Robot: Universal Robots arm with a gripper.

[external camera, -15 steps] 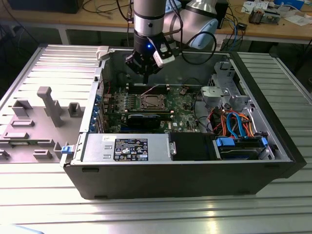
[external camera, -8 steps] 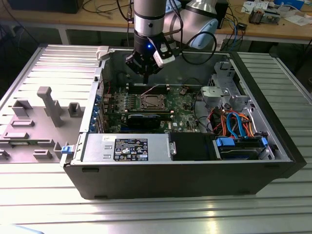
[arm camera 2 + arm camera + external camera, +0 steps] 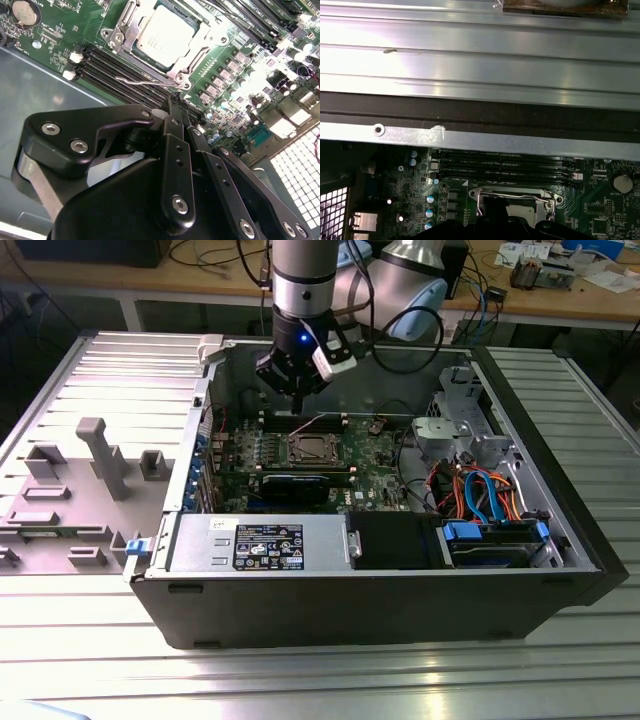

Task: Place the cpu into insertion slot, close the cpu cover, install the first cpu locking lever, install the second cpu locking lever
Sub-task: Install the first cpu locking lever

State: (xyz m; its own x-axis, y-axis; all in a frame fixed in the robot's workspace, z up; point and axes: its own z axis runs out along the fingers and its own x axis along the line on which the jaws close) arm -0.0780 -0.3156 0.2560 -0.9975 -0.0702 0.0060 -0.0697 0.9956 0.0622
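Gripper: the gripper (image 3: 297,390) hung above the motherboard (image 3: 380,475) inside the open computer case (image 3: 400,610), just behind the socket; its fingers (image 3: 176,107) met at the tips with nothing between them.
CPU: the cpu (image 3: 165,34) lay seated in the insertion slot (image 3: 310,448), silver top showing.
Cover: the cpu cover (image 3: 197,50) lay down around the chip, framing it through its window.
Lever: 1 thin locking lever (image 3: 137,80) stood loose beside the socket (not yet hooked, I judged).
Handling: the lever looked stiff, springy and slippery; best pressed near its bent end.
Room: memory slots (image 3: 120,67) ran close along 2 opposite sides; capacitors (image 3: 227,95) crowded another; the case wall stood well apart.
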